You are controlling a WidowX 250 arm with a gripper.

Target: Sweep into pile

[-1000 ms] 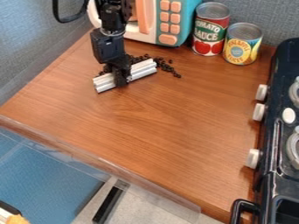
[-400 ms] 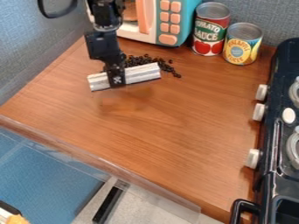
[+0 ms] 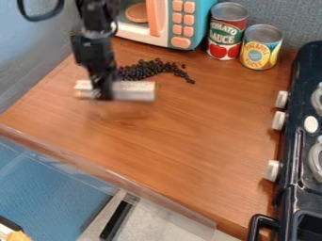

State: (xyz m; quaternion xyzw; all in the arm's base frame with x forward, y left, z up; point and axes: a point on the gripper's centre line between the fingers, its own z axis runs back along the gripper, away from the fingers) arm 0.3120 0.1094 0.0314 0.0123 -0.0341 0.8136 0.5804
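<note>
The black gripper hangs over the left part of the wooden counter, shut on a silver-white ribbed bar that extends to both sides of it. The bar looks blurred and lies roughly level across the view, seemingly held above the wood. Behind it and to the right, small dark beans lie on the counter in a clump, with a thinner trail running off to the right. The bar and gripper may cover some beans at the clump's left end.
A toy microwave stands at the back, with a tomato sauce can and a yellow-labelled can beside it. A black toy stove lines the right edge. The counter's front edge runs diagonally below.
The gripper has moved left and toward the front with the bar, away from the beans. The bar has turned from slanted to nearly level, and more of the beans show.
</note>
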